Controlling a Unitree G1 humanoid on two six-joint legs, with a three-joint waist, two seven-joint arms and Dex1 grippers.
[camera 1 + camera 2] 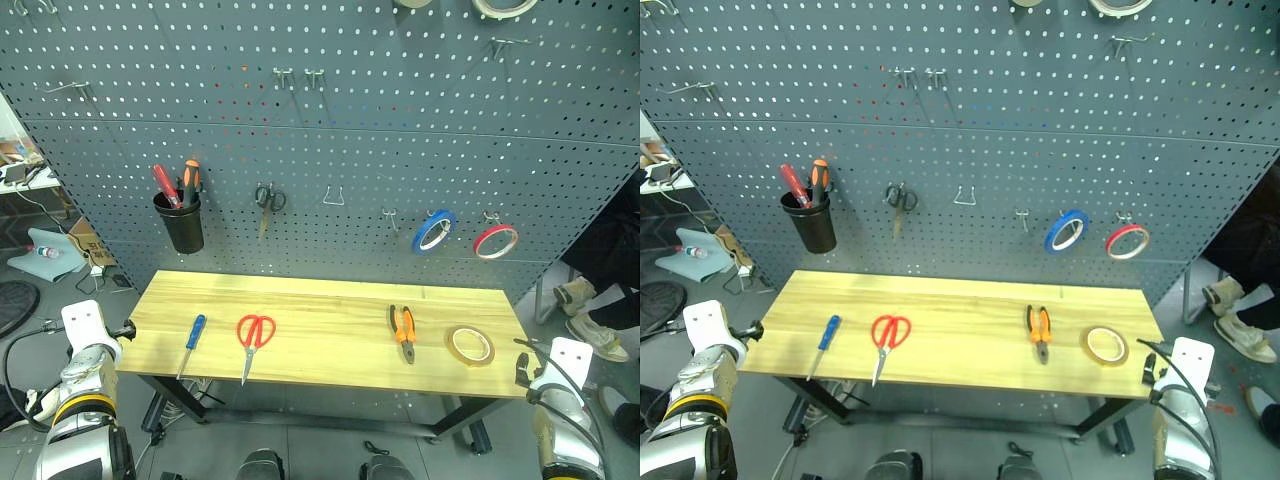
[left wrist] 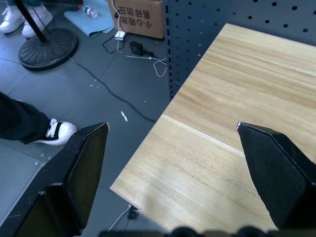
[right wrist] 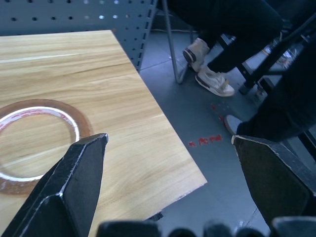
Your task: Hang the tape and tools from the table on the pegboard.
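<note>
Four items lie unhung on the table (image 1: pixel 330 340); both claws, left gripper (image 2: pixel 173 148) and right gripper (image 3: pixel 170 153), gape wide and empty, so the step is judged the first reach, likeliest for the tape (image 1: pixel 470 345).

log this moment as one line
left claw open | right claw open | tape, tools on table | nothing held

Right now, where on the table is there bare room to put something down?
The widest free patch on the table lies in the middle, between the red-handled scissors and the pliers. The back strip along the pegboard is bare too. It is tighter at the right end, where pliers and tape lie near each other, and between screwdriver and scissors.
</note>
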